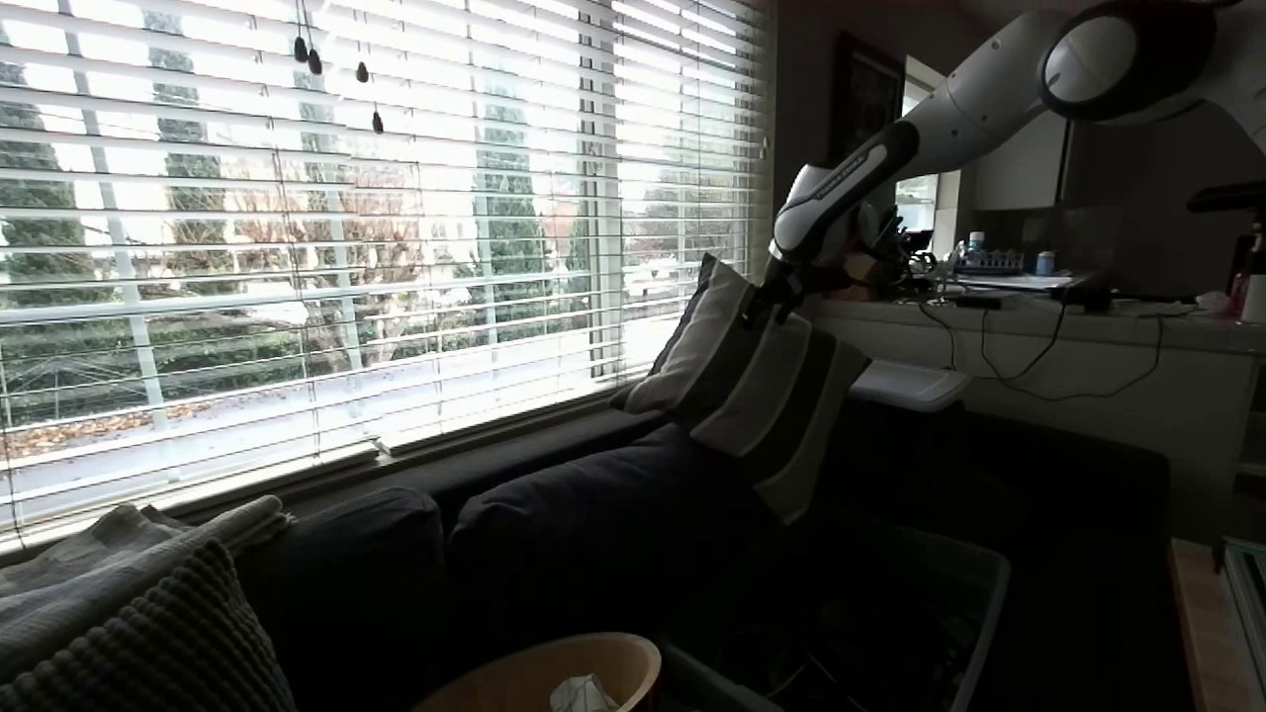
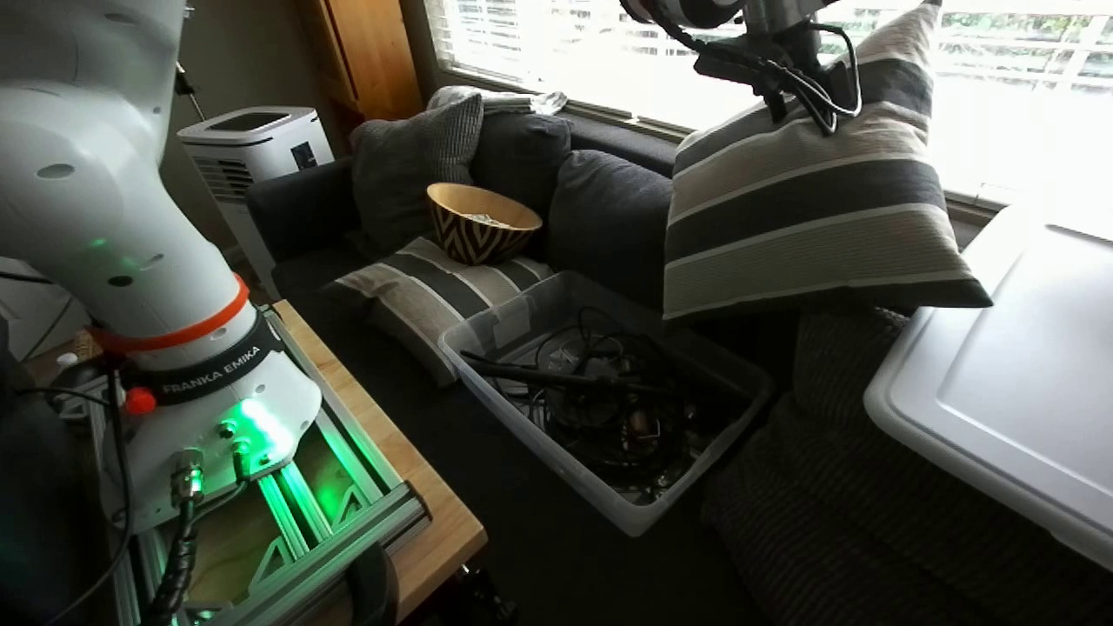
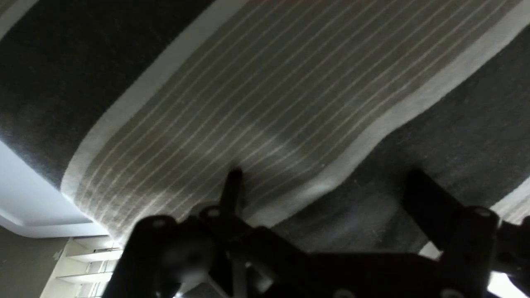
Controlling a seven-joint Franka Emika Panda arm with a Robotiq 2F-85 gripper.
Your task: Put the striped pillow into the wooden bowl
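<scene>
Striped pillow (image 2: 800, 209) (partly hidden) behind claw (image 2: 802, 122)

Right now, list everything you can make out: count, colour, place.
Striped pillow: one, grey and cream, near blinds.
Wooden bowl: one, tan, on lower pillow.
Crumpled item: at least one, white, in bowl.
Lower pillow: one, striped grey and cream, on sofa.
Blinds: one set, white, behind sofa.
Sofa: one, dark grey, below blinds.
Plain cushions: two, dark grey, along sofa back.
Ribbed cushion: one, grey, sofa's end.
Blanket: one, pale, atop sofa back.
Bin: one, translucent, beside lower pillow.
Cables: several, black, inside bin.
Lid: one, white, near striped pillow.
Appliance: one, white, beyond sofa.
Counter: one, pale, behind lid.
Table: one, brown, under arm.
Arm: one, white, above table.
Gripper: one, black, jaws apart, against striped pillow.
</scene>
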